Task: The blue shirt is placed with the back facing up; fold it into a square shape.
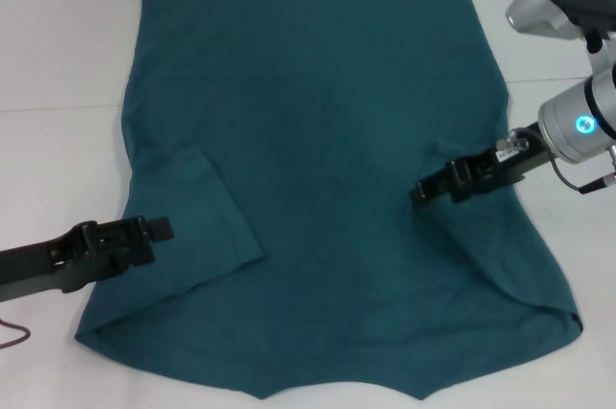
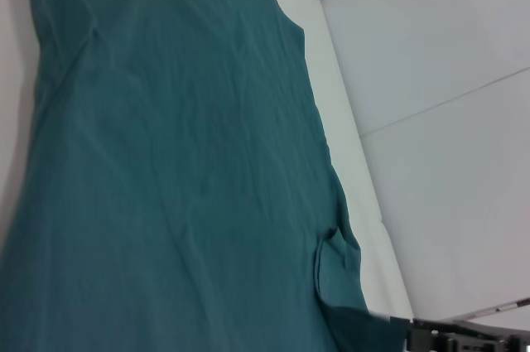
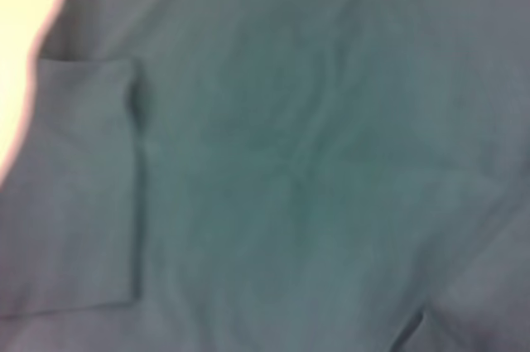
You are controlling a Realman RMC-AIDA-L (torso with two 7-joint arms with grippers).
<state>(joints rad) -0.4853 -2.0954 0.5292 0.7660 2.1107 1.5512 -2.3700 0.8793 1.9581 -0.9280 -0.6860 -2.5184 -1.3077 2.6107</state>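
Observation:
The blue shirt (image 1: 327, 140) lies flat on the white table (image 1: 58, 43), plain side up, hem at the far edge and collar toward me. Its left sleeve (image 1: 197, 221) is folded inward onto the body, and the right sleeve (image 1: 472, 154) is folded in too. My left gripper (image 1: 162, 229) hovers at the outer edge of the folded left sleeve. Over the folded right sleeve sits my right gripper (image 1: 422, 190), pointing toward the shirt's middle. The left wrist view shows the shirt (image 2: 166, 161) and the right gripper (image 2: 464, 337) far off. The right wrist view is filled with the shirt (image 3: 315, 161).
Bare white table surrounds the shirt on the far side and on both flanks. A thin reddish cable (image 1: 12, 335) lies on the table under my left arm. The shirt's collar edge (image 1: 337, 392) reaches close to the near side of the head view.

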